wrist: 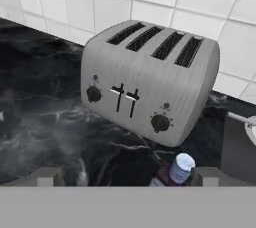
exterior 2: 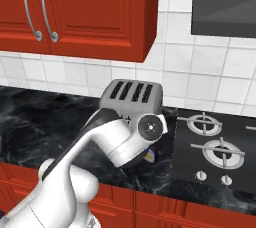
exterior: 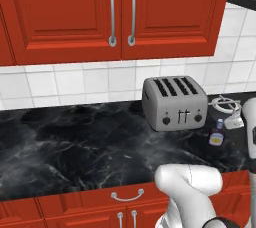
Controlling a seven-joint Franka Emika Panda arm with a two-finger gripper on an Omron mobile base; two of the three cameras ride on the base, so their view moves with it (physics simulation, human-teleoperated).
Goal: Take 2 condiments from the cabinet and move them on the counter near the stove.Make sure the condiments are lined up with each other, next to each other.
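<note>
A small dark brown condiment bottle (exterior: 216, 135) with a blue-grey cap (wrist: 181, 167) stands upright on the black marble counter (exterior: 75, 142). It sits just in front of the toaster's right corner, left of the stove (exterior 2: 215, 147). My gripper (wrist: 129, 177) is open and hovers short of the bottle. Its two fingertips (wrist: 48, 176) are spread wide, and the cap lies beyond them, nearer the right one, with no contact that I can see. In the right base view my arm hides all of the bottle except a bit of label (exterior 2: 149, 156). The red wall cabinet (exterior: 115, 12) has both doors shut.
A silver four-slot toaster (exterior: 175, 102) stands against the tiled wall, close behind the bottle. A dark range hood (exterior 2: 225, 12) hangs over the stove. Red drawer fronts (exterior: 125, 197) run below the counter edge. Bare counter stretches left of the toaster.
</note>
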